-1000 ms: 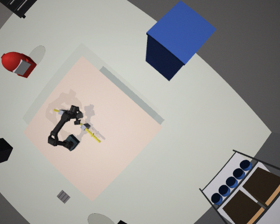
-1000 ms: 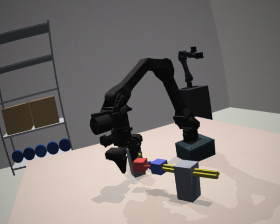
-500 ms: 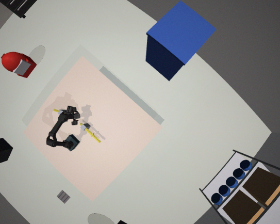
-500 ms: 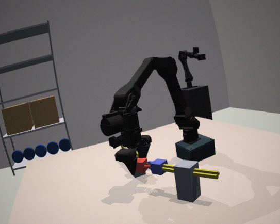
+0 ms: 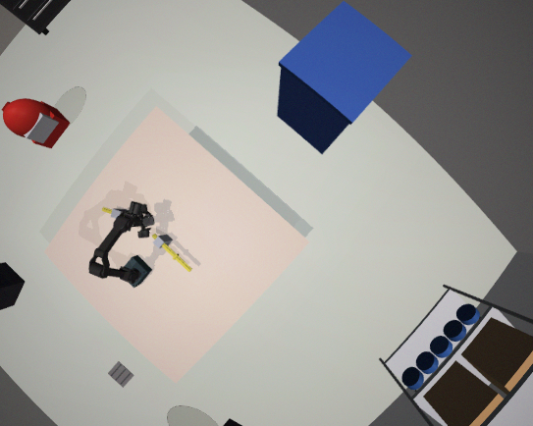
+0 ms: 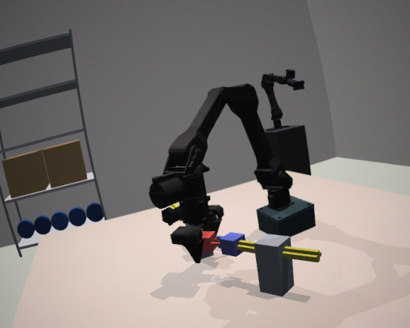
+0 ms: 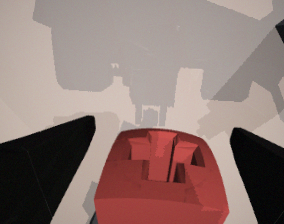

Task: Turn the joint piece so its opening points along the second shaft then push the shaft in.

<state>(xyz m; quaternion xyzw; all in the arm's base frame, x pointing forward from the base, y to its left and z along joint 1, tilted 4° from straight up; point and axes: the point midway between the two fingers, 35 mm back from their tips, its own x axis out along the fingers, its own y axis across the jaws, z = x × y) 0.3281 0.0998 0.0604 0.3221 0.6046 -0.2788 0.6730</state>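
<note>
The first shaft (image 5: 108,210) (image 6: 301,254) is yellow and passes through a grey block (image 6: 274,264). On its end is a blue hinge part (image 6: 232,244) with the red square joint piece (image 6: 208,241) (image 7: 160,192) beyond it. The second shaft (image 5: 183,261) (image 6: 174,206) runs through the other grey block (image 5: 165,239), with a short end (image 5: 154,237) out on the joint side; in the exterior view the arm hides most of it. My gripper (image 7: 162,128) is open, pointing down, its fingers on either side of the red piece, with gaps on both sides in the wrist view. The slotted opening of the red piece shows there.
The arm's base (image 5: 136,271) (image 6: 286,217) stands on the pink mat (image 5: 228,294) (image 6: 81,283), on the inner side of the two shafts. The arm arches over from it. A blue bin (image 5: 346,59), a red object (image 5: 26,115) and a shelf rack (image 6: 77,106) stand far off.
</note>
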